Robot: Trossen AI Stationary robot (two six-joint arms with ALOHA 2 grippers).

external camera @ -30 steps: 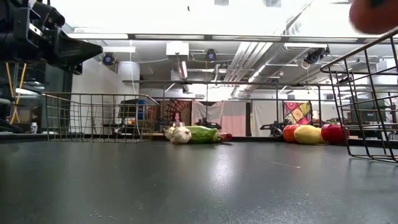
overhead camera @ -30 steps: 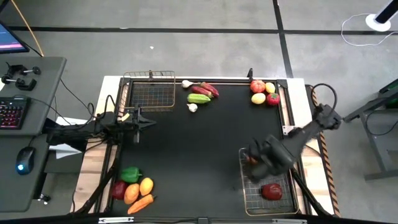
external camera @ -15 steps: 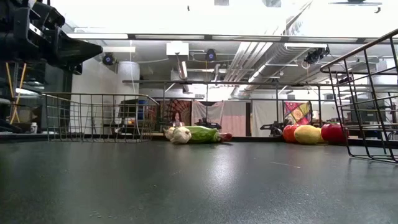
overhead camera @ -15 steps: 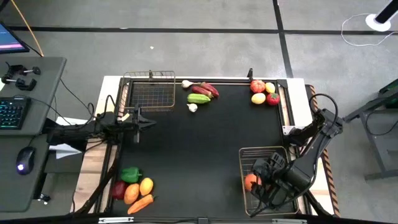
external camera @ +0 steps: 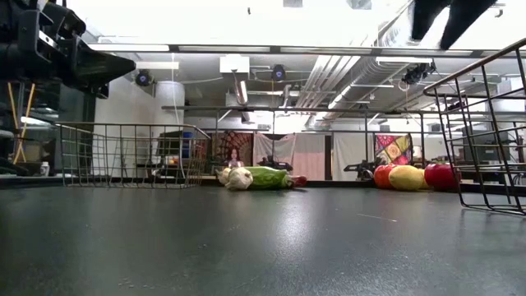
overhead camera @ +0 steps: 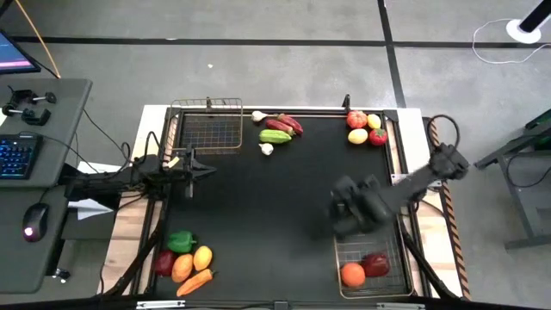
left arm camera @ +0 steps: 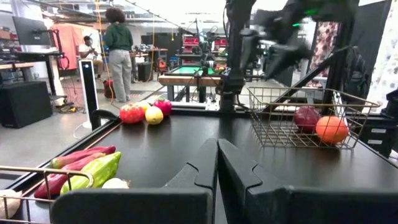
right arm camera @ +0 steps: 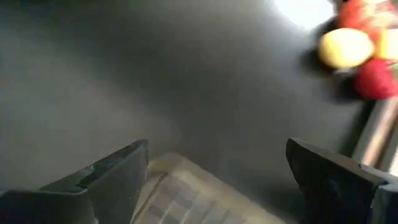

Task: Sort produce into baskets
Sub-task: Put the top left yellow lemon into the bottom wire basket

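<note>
Orange fruit [overhead camera: 351, 275] is now lying beside the dark-red piece [overhead camera: 375, 264] in the wire basket [overhead camera: 337, 258], while the empty, spread-fingered right gripper [overhead camera: 349, 207] is lifting away toward the remaining produce and the left gripper [overhead camera: 196, 170] is waiting clenched.

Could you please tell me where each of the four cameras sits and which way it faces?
High: overhead, straight down; both arms, right gripper open near the silvery basket.
Low: table height, level toward the room; arms overhead.
Left wrist: past shut left gripper toward that basket.
Right wrist: down past open fingers at the table.
Shared: orange.
</note>
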